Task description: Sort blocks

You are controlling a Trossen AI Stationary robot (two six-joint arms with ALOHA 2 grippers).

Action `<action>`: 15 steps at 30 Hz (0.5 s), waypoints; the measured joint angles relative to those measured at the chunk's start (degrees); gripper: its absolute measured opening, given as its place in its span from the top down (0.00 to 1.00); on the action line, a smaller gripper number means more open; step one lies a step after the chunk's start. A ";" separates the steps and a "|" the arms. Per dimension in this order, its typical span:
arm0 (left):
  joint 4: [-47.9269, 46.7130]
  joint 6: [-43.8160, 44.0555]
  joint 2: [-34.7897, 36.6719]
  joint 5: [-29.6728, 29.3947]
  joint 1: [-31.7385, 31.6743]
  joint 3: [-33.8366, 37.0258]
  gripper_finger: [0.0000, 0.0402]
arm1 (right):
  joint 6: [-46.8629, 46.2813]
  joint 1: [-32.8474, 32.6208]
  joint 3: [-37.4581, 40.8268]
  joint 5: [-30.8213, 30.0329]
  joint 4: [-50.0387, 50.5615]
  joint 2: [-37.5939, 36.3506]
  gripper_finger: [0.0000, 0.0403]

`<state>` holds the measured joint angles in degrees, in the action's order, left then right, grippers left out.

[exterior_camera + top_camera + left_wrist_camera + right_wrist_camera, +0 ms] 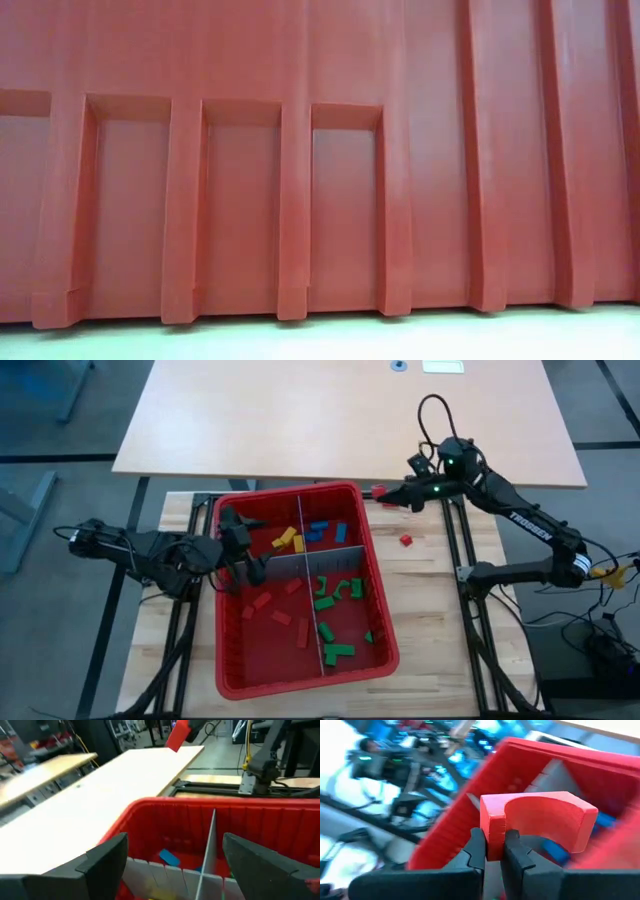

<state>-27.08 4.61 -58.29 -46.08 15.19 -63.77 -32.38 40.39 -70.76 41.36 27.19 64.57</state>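
- Bin (228,660) serves as our landmark: a big red plastic one on the wooden table (430,630), split by grey divider panels (335,565) into four compartments.
- We see the right gripper (384,493) just outside the bin's far right corner, held above the table and clenched on a red arch-shaped block (540,822); the right wrist view shows the two fingertips (476,851) pinching one leg of the arch.
- We find the left gripper (245,550) above the bin's left half, its fingers (102,862) spread apart with nothing between them in the left wrist view.
- Blocks lie sorted by colour within the bin: yellow blocks (288,539) in the far left compartment, blue blocks (322,530) in the far right, red blocks (281,616) in the near left, green blocks (335,600) in the near right.
- One small red block (406,540) lies on the table just right of the bin.
- In the low view we see mostly the bin's ribbed red wall (330,160), with a pale strip of table along the bottom.
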 joint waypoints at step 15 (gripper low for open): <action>16.46 -9.11 -6.75 0.10 -0.78 0.02 0.23 | -12.78 -14.73 0.01 1.16 -21.14 5.92 0.97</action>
<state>-10.61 -4.50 -65.04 -45.98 14.41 -63.75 -45.16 25.66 -70.75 42.52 6.06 70.49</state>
